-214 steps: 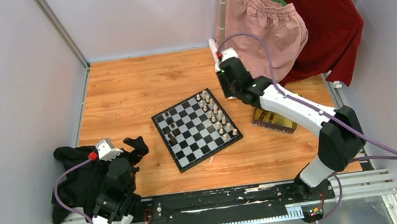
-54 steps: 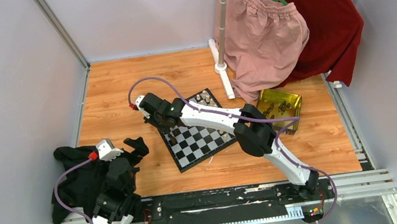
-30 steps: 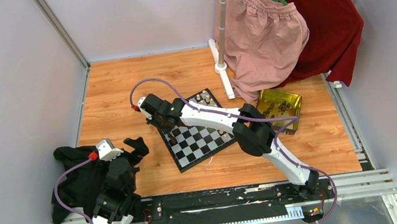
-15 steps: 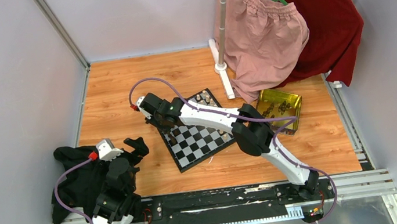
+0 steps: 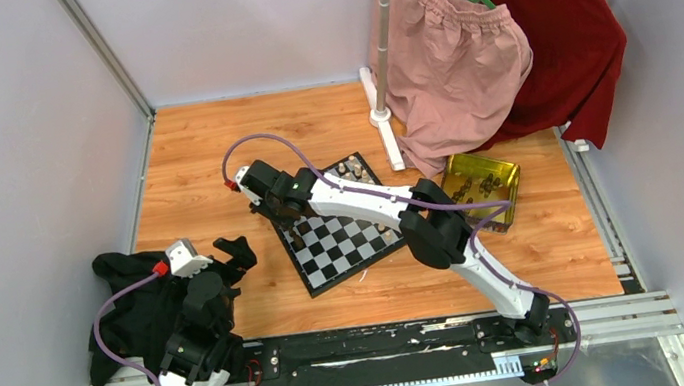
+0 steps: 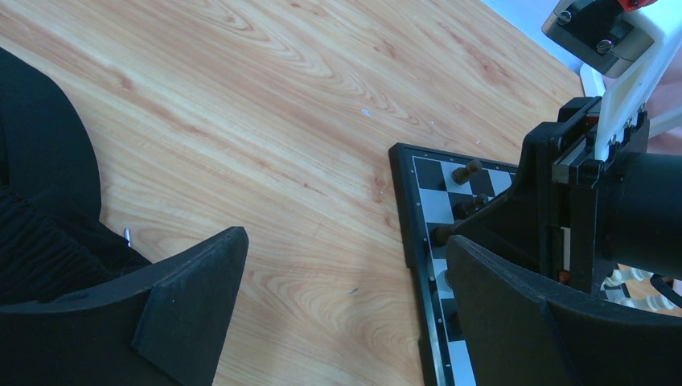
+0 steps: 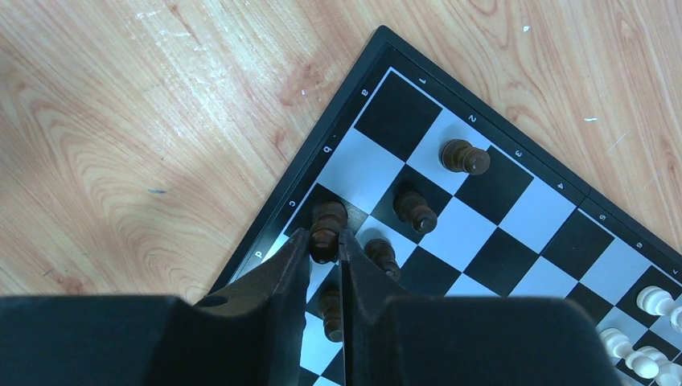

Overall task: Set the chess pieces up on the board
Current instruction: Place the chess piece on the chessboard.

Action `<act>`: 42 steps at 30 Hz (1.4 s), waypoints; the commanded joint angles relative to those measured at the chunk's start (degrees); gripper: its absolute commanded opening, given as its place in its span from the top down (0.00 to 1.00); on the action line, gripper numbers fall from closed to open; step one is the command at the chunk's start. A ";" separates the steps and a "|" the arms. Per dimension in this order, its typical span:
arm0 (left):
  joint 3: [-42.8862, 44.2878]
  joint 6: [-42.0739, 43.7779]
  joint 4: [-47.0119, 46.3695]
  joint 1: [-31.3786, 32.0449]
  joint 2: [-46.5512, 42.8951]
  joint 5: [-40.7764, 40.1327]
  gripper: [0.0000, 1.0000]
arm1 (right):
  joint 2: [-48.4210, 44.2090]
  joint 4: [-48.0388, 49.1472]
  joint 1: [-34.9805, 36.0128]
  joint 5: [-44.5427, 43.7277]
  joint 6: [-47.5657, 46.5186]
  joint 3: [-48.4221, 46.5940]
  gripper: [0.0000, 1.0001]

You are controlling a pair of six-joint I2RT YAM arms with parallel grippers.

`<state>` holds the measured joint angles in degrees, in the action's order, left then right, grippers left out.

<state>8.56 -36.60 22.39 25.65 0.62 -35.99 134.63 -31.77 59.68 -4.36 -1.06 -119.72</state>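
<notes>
The board lies at the table's middle, turned at an angle. My right gripper reaches across to the board's left edge. In the right wrist view this gripper is shut on a dark chess piece that stands on an edge square of the board. Other dark chess pieces stand on the squares nearby, one further off. My left gripper hovers left of the board, wide open and empty. Its view shows only wood between its fingers, with the board's border to the right.
Cream-white pieces line the board's far side. A gold tray with a few dark pieces sits right of the board. A black cloth lies under my left arm. Pink and red garments hang at the back right.
Several seconds ago my right arm was back near the gold tray; it has since swung over to the board's left edge. In the last second nothing visibly moved. The left arm stayed still.
</notes>
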 commanded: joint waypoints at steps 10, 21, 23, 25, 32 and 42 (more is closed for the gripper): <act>-0.89 0.38 0.06 0.37 -3.96 0.17 0.00 | -2.52 -1.02 -0.36 0.06 -0.90 -1.16 0.75; -0.83 0.38 -0.06 0.37 -3.87 0.16 0.00 | -3.54 -1.01 -0.36 -0.04 -1.30 -0.89 0.74; -0.82 0.36 -0.07 0.37 -3.87 0.15 0.00 | -3.80 -0.89 -0.40 0.05 -1.39 -0.80 0.73; -0.82 0.39 -0.11 0.37 -3.87 0.17 0.00 | -4.32 -0.67 -0.37 -0.09 -1.49 -0.71 0.73; -0.87 0.34 -0.06 0.37 -3.87 0.07 0.00 | -7.26 -0.59 -0.35 -1.78 -2.31 -0.85 0.71; -0.87 0.38 -0.11 0.37 -3.71 -0.11 0.00 | -22.41 5.93 -2.96 -10.68 -1.59 14.93 0.69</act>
<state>8.56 -36.60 22.39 25.65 0.62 -35.99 120.66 -29.30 59.11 -8.80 -2.85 -112.51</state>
